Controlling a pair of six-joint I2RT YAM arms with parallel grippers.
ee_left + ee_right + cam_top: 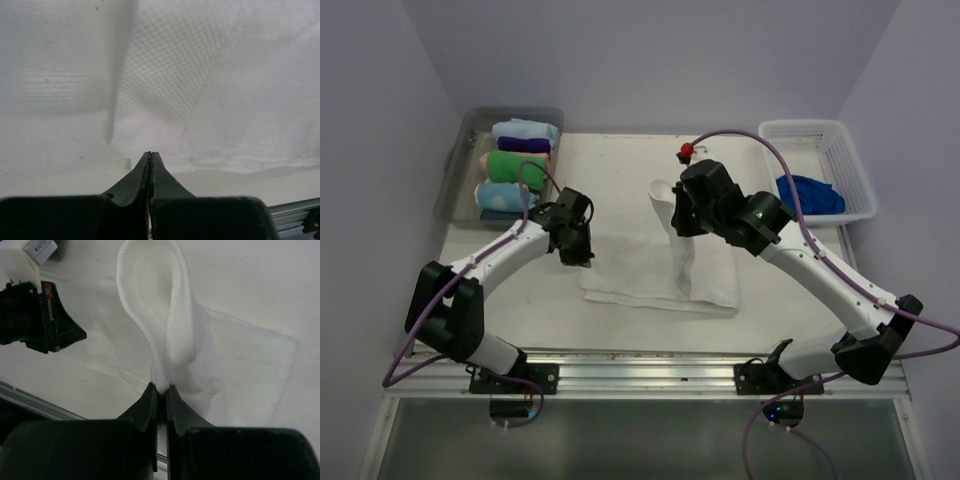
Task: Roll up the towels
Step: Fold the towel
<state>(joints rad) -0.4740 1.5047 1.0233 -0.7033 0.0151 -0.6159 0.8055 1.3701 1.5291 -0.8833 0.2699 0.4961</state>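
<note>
At the far left a clear tray [453,178] sits on the table [620,165] and holds five rolled cloths side by side: a pale blue roll [527,129] at the back, then a purple roll [523,146], a green roll, a dotted roll and a dark blue roll at the front. The left arm [500,255] reaches in from its base toward the middle of the table. The left gripper [150,156] is clenched tight with nothing between its jaws, its tip low at the near left corner of the white towel [640,282]. I cannot tell whether the tip touches the cloth. The white towel lies folded flat in the centre of the table, between the two arms. One strip of it is pulled up off the flat part into a tall loop. The right gripper [162,389] is clamped on the base of that loop, so the cloth bunches between its jaws and the loop stands up beyond them. Behind the right gripper, on the right arm's purple cable, sits a small red fitting. At the far right a white slatted basket [847,150] stands at the table's back corner. The blue towel [810,193] lies crumpled inside it, well apart from both grippers.
</note>
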